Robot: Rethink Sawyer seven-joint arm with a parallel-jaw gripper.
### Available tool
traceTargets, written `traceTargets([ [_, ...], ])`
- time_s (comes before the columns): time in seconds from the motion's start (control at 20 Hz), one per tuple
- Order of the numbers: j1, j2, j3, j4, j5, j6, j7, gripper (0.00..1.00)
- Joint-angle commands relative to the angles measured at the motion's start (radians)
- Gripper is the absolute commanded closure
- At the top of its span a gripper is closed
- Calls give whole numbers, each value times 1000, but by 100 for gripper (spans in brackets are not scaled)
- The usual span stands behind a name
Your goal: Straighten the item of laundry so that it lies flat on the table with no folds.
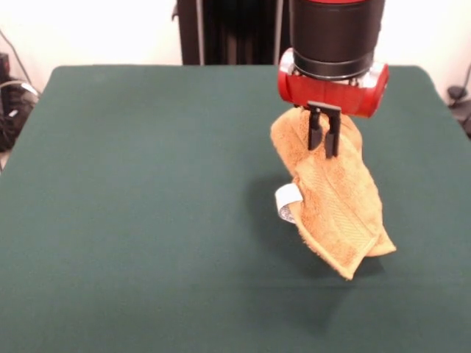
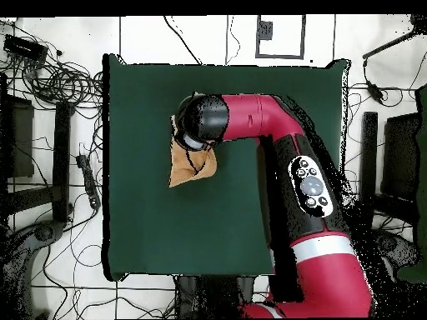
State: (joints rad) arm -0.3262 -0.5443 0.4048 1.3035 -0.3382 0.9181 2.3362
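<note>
The item of laundry (image 1: 336,206) is an orange-tan terry towel hanging folded in the air above the table (image 1: 147,220), its lower corner low over the green cloth. A small white tag loop (image 1: 288,201) sticks out at its left edge. My gripper (image 1: 324,143) is shut on the towel's upper part, with both black fingers pinched together. From above, the towel (image 2: 187,165) shows below the arm's black wrist, which hides the gripper itself.
The red arm (image 2: 283,158) reaches in over the table's right part in the overhead view. Cables and dark stands (image 2: 50,75) lie on the floor around the table's edges.
</note>
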Motion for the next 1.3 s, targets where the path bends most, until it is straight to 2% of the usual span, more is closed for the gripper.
traceTargets([
  [0.05,48,4,26,51,15,1,-25,100],
  [0.55,71,-16,14,41,31,42,5,100],
  [0.65,78,-35,5,64,37,40,25,100],
  [1.05,73,-51,-1,60,42,81,-3,100],
  [1.3,71,-47,-1,65,38,60,-2,100],
])
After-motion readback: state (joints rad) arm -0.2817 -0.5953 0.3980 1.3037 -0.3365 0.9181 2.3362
